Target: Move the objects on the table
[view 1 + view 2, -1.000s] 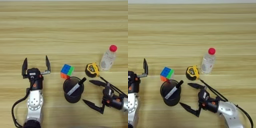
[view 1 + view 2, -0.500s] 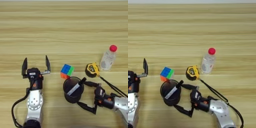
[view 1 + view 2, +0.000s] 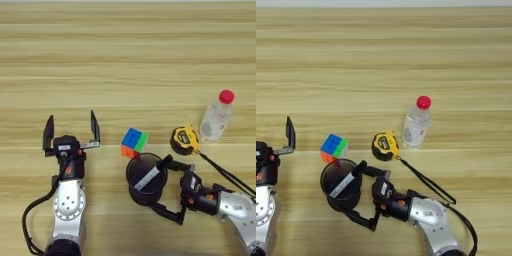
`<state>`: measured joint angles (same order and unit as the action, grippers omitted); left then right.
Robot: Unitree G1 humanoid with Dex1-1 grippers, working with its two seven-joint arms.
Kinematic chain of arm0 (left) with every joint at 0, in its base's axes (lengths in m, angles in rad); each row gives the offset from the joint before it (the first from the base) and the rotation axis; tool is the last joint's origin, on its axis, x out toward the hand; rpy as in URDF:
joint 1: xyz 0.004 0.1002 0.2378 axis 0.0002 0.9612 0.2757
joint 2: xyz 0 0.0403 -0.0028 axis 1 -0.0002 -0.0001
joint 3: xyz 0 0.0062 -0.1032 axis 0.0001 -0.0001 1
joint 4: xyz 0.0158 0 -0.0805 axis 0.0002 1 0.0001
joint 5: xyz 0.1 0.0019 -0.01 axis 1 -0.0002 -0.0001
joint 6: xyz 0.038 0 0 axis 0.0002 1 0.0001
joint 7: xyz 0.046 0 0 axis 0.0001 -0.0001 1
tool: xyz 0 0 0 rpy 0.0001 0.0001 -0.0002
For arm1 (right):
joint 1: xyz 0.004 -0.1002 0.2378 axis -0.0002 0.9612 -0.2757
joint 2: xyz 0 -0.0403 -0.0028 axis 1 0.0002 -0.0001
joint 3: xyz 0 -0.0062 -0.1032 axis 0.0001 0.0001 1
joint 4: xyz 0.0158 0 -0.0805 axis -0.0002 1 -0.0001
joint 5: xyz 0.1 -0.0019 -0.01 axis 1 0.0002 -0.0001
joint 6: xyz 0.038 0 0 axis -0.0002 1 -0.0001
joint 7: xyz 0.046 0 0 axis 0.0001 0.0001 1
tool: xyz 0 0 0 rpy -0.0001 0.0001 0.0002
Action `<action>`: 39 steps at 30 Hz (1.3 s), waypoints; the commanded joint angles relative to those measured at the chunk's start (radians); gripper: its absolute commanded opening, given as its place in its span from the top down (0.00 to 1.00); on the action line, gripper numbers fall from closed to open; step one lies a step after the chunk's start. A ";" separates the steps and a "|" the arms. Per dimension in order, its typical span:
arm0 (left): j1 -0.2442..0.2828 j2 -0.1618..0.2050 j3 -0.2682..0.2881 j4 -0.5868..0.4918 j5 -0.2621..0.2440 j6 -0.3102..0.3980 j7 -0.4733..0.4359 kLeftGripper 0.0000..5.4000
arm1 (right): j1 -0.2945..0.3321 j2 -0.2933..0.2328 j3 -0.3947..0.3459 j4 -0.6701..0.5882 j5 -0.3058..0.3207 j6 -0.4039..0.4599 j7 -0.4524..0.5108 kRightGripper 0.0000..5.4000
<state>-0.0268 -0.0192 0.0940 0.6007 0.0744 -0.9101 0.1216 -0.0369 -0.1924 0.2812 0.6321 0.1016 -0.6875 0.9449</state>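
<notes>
Reaching in from the near right with the right gripper (image 3: 162, 192), fingers spread wide around the right side of the black round cup (image 3: 146, 178) holding a marker (image 3: 149, 173). Resting at near left with the left gripper (image 3: 70, 131), fingers wide apart and gripping nothing. Lying just beyond the cup on the wooden table (image 3: 125, 60): puzzle cube (image 3: 134, 142), yellow-black tape measure (image 3: 184, 140), and red-capped bottle (image 3: 217, 115) farther right.

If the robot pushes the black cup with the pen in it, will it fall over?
Probably not easily. The black cup looks wide and low, so it would likely slide rather than tip. The pen leans loose inside and may rattle or shift. The right gripper has one open finger on either side of it.
</notes>
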 commanded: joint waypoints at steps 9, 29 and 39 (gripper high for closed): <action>0.005 0.005 -0.001 -0.006 -0.002 0.006 0.000 0.00 | -0.023 0.040 0.018 0.033 -0.039 -0.014 -0.053 0.01; 0.012 0.001 -0.001 -0.013 0.000 0.006 0.006 0.00 | -0.044 0.087 0.035 0.072 -0.066 -0.021 -0.109 0.01; 0.014 0.000 0.000 -0.016 0.000 0.007 0.007 0.00 | -0.056 0.106 0.032 0.093 -0.077 -0.020 -0.149 0.01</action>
<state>-0.0184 -0.0193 0.0947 0.5926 0.0727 -0.9101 0.1246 -0.0799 -0.0921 0.3149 0.7143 0.0326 -0.7065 0.8064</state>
